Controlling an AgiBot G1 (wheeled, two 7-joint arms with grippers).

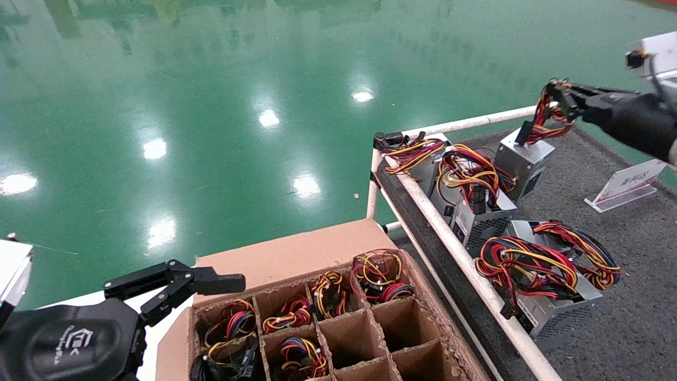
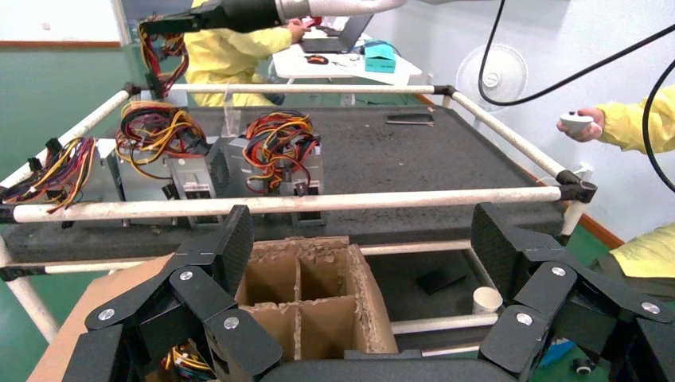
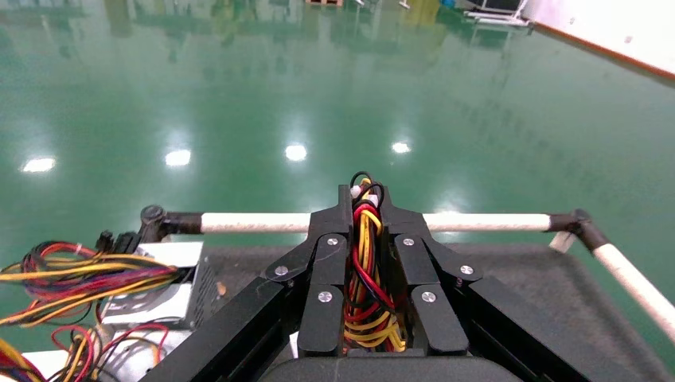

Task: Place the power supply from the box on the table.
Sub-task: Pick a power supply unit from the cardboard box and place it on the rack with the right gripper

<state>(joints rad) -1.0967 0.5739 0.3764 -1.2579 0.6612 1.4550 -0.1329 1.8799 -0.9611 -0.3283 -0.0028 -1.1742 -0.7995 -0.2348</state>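
Observation:
My right gripper (image 1: 556, 100) is shut on the red, yellow and black wire coil (image 3: 364, 263) of a silver-grey power supply (image 1: 523, 159). The supply hangs tilted below the gripper, at the far side of the dark grey table (image 1: 624, 328) near the back rail. I cannot tell whether its base touches the felt. The brown cardboard box (image 1: 296, 254) stands below and left of the table, with wire coils (image 1: 378, 275) in its far cells. At the lower left, beside the box, my left gripper (image 1: 174, 288) is open and holds nothing.
Several other power supplies (image 1: 478, 214) lie along the table's near rail (image 1: 460, 254), one large one (image 1: 555, 299) further right. A clear sign holder (image 1: 627, 185) stands at the right. Some near box cells (image 1: 349, 333) are empty. A paper cup (image 2: 485, 300) sits under the table.

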